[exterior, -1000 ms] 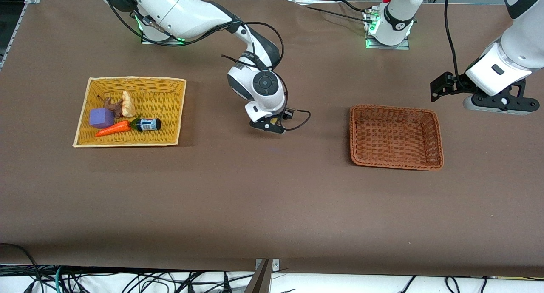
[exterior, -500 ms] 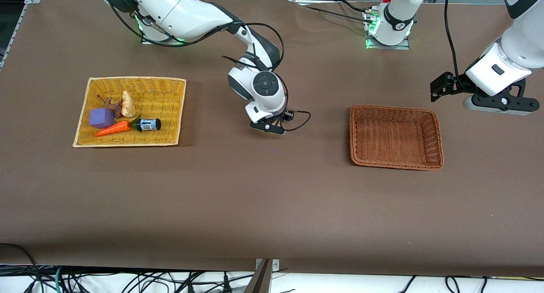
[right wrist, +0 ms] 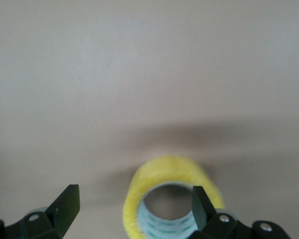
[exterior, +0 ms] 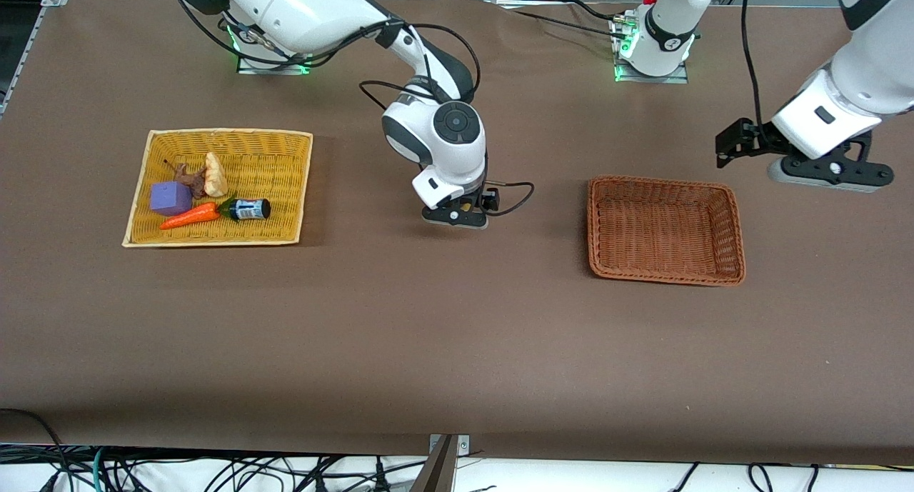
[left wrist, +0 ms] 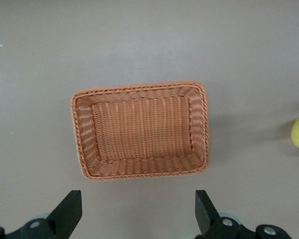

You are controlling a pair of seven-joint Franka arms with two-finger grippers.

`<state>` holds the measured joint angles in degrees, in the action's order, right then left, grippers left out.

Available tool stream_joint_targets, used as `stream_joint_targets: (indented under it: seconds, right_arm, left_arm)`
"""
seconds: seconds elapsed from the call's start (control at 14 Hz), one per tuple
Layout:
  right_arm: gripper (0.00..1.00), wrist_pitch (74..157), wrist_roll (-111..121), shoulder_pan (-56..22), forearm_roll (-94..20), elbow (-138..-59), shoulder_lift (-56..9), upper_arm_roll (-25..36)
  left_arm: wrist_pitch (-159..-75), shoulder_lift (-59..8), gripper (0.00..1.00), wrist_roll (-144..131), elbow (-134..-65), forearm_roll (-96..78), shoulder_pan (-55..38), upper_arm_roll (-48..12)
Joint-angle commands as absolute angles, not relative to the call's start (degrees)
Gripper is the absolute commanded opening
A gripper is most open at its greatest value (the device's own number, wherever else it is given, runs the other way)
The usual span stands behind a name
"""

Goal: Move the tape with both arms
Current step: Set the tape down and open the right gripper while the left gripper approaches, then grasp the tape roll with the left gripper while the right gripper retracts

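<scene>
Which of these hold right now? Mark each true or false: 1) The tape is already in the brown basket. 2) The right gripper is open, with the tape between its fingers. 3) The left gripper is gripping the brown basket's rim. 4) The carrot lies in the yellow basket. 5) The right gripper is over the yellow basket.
1) False. The brown basket holds nothing; the tape sits under the right gripper.
2) True. Its jaws stand apart around the roll.
3) False. The left gripper hangs open above the table beside the basket, touching nothing.
4) True. The carrot lies in the yellow basket.
5) False. It is over bare table between the two baskets.
</scene>
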<state>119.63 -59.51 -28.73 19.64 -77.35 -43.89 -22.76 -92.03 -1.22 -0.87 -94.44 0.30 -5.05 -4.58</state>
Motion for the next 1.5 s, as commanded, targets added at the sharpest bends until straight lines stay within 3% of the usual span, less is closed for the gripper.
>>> stream_joint_targets:
  seconds: [0.0, 0.29, 0.5, 0.93, 1.21, 1.43]
  right_arm:
    - [1.0, 113.6, -45.0, -21.2, 19.8, -77.3, -38.5, -23.3]
    - [1.0, 108.9, -28.6, -10.1, 12.9, -77.4, -32.4, -23.0]
    - [1.0, 101.4, -11.5, 0.1, 6.3, -78.1, -27.0, -21.7]
    - [1.0, 97.8, -1.2, 2.4, 5.1, -92.8, -8.0, -7.0]
    - [1.0, 97.6, 0.8, 4.7, 5.2, -95.6, -1.1, -4.1]
    - [1.0, 97.4, 1.6, 4.7, 5.2, -96.9, 2.3, -3.9]
  left_arm:
    - [-90.5, -4.0, 1.0, -0.6, -92.9, 1.0, -5.5, -7.9]
    - [-89.9, -7.7, 1.0, -1.5, -93.0, -4.1, -6.3, -11.8]
    - [-96.3, -13.0, 1.0, -6.0, -93.1, -7.9, -7.3, -13.8]
    - [-116.6, -26.2, 1.0, -36.3, -93.2, -2.2, -25.4, -15.3]
    - [-127.1, -35.1, 1.0, -46.5, -93.2, 1.0, -31.7, -15.1]
    - [-129.5, -38.7, 1.0, -46.6, -93.0, 5.5, -32.1, -15.1]
